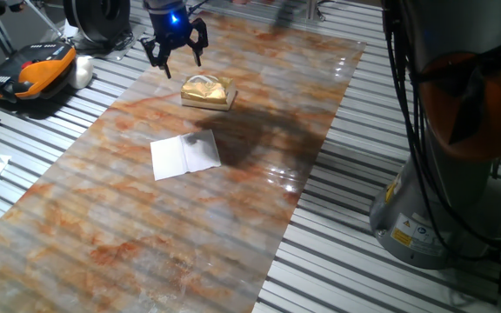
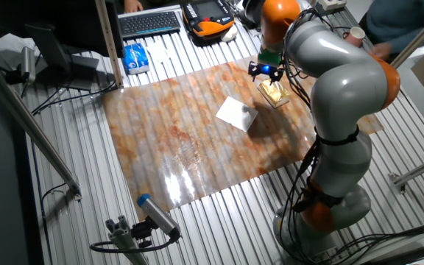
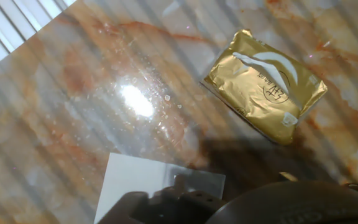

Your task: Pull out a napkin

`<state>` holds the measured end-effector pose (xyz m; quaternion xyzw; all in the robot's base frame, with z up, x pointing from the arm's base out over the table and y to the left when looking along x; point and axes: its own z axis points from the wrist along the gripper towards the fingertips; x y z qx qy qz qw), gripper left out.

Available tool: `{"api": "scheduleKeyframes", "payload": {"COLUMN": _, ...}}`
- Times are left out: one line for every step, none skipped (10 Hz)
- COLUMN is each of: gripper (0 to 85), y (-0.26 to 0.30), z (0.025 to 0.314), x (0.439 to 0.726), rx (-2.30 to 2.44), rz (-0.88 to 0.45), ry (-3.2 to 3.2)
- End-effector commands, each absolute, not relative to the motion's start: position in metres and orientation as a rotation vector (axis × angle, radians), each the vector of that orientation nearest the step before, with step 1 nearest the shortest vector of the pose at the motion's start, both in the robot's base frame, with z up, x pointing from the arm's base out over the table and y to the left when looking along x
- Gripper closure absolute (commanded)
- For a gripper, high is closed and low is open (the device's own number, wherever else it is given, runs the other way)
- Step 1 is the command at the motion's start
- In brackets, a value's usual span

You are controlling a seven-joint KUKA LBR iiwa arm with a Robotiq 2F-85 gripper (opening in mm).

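The gripper (image 1: pixel 174 50) hangs spread and empty above the table beside the box (image 1: pixel 207 90) near the mat's (image 1: pixel 129 235) far edge. The napkin (image 1: pixel 184 155) lies flat mid-mat: thin, limp, tear-prone. Pinch one free edge lightly.

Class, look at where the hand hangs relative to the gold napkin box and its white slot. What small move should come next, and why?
Probably shift the hand sideways until it is over the gold box, then lower toward the white tissue at its slot. The hand hangs above the table beside the box, fingers spread and holding nothing. One creased napkin already lies flat on the table, apart from the box.
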<state>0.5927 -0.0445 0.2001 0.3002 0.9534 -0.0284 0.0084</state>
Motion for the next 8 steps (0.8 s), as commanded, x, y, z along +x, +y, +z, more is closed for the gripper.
{"api": "scheduleKeyframes", "payload": {"gripper": 34.0, "y": -0.0453, "z": 0.2013, "x": 0.5934, "rx": 0.932, "rz": -0.079, "ry": 2.988}}
{"api": "scheduleKeyframes", "payload": {"gripper": 34.0, "y": -0.0458, "z": 0.2021, "x": 0.5939, "rx": 0.926, "rz": -0.070, "ry": 2.994}}
{"api": "scheduleKeyframes", "payload": {"gripper": 34.0, "y": -0.0456, "z": 0.2029, "x": 0.5939, "rx": 0.911, "rz": -0.087, "ry": 2.986}}
{"api": "scheduleKeyframes", "payload": {"gripper": 34.0, "y": -0.0473, "z": 0.2041, "x": 0.5961, "rx": 0.891, "rz": -0.089, "ry": 2.993}}
{"api": "scheduleKeyframes", "payload": {"gripper": 34.0, "y": -0.0477, "z": 0.2037, "x": 0.5970, "rx": 0.880, "rz": -0.074, "ry": 3.001}}
{"api": "scheduleKeyframes", "payload": {"gripper": 34.0, "y": -0.0475, "z": 0.2034, "x": 0.5978, "rx": 0.880, "rz": -0.069, "ry": 3.002}}
{"api": "scheduleKeyframes", "payload": {"gripper": 34.0, "y": -0.0466, "z": 0.2031, "x": 0.5975, "rx": 0.882, "rz": -0.083, "ry": 2.998}}
{"api": "scheduleKeyframes", "payload": {"gripper": 34.0, "y": -0.0452, "z": 0.2030, "x": 0.5970, "rx": 0.895, "rz": -0.082, "ry": 2.992}}
